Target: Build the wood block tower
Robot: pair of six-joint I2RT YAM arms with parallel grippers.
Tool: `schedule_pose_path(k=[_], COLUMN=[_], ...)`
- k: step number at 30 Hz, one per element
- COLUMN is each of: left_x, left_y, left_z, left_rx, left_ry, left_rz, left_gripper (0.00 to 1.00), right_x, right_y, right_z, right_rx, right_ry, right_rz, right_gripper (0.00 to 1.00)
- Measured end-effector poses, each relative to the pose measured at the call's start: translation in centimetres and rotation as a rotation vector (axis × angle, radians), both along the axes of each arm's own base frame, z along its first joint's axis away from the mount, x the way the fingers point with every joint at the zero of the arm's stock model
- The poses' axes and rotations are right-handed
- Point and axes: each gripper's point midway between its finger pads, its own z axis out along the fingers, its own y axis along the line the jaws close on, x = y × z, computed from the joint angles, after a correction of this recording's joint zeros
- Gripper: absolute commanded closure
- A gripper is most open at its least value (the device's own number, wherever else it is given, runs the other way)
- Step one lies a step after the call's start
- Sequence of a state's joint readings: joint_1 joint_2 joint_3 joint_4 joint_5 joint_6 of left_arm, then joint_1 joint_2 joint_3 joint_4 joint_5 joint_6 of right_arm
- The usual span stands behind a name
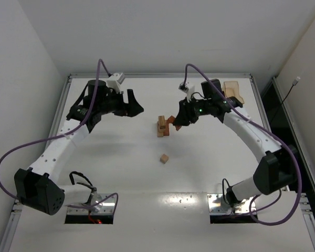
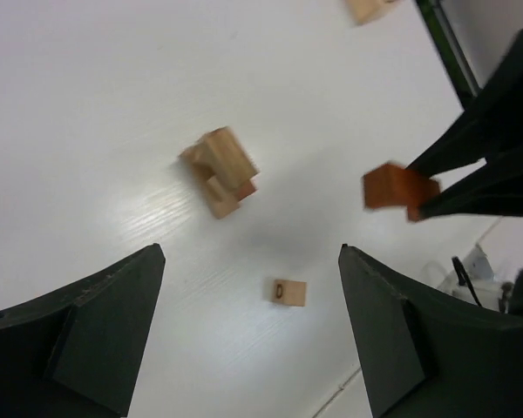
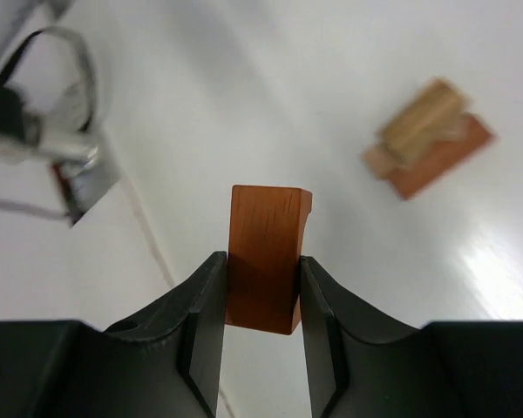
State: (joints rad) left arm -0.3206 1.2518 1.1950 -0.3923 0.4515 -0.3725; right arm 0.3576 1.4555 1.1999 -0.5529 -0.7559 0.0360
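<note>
Clearly we are midway through the build. The tower (image 1: 161,126) stands near the middle of the tabletop (image 1: 115,173) and is low: in the right wrist view a flat reddish-brown piece lies at the bottom with tan pieces on top of it, only a couple of layers as far as we can tell.

Our right claw (image 3: 261,261) is clamped on a reddish-brown block (image 3: 268,226), one finger against each of its side faces, holding it in the air just beside the tower on its right and not touching it. Our left claw (image 2: 250,261) hangs off to the left of the tower with its fingers spread wide and nothing between them.

A loose tan block (image 1: 164,158) lies on the tabletop nearer the arm bases, apart from the tower. We judge that the held block goes on next, then the loose one. The orange tray (image 1: 233,90) sits at the far right; we cannot tell whether it holds more pieces.

The held block is a short bar. Its long axis runs across the claw fingers, and its ends stick out on both sides of them. From above, one end points left, toward the tower. One corner of the block looks notched. The topmost tan bar of the tower lies flat, slantwise to the reddish piece beneath it.
</note>
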Motion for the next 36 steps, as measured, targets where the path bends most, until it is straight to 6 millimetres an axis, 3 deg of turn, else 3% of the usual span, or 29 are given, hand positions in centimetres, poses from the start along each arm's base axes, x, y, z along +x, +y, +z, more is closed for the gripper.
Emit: schedule_pose_path(k=[4, 5, 6, 7, 15, 21, 29, 36], left_x=[0.5, 0.4, 0.1, -0.1, -1.4, -2.7, -3.1, -3.0], left_y=[4.1, 4.9, 5.5, 6.0, 9.9, 9.8, 10.4, 10.5], left_z=[-3.5, -4.2, -4.8, -5.1, -6.7, -7.6, -8.0, -7.9], left_rx=[0.049, 0.063, 0.076, 0.086, 0.057, 0.037, 0.045, 0.041], left_ry=[0.108, 0.128, 0.146, 0.156, 0.226, 0.265, 0.271, 0.265], left_rz=[0.153, 0.177, 0.197, 0.212, 0.312, 0.255, 0.264, 0.265], left_gripper=[0.18, 0.14, 0.0, 0.0, 0.0, 0.0, 0.0, 0.0], right_x=[4.2, 4.8, 5.4, 5.8, 6.1, 7.5, 9.4, 10.3], right_y=[-1.1, -1.3, -1.3, -1.2, 2.8, 4.9, 3.8, 3.8], right_z=[-0.3, -0.4, -0.4, -0.4, -1.0, -2.3, -4.4, -6.5], right_rx=[-0.128, -0.151, -0.166, -0.174, -0.125, -0.1, -0.168, -0.169], right_ry=[-0.011, 0.0, 0.01, 0.021, 0.134, 0.093, -0.006, 0.011], right_rz=[-0.206, -0.255, -0.298, -0.334, -0.478, -0.521, -0.663, -0.712], right_gripper=[1.0, 1.0, 1.0, 1.0, 1.0, 1.0, 1.0, 1.0])
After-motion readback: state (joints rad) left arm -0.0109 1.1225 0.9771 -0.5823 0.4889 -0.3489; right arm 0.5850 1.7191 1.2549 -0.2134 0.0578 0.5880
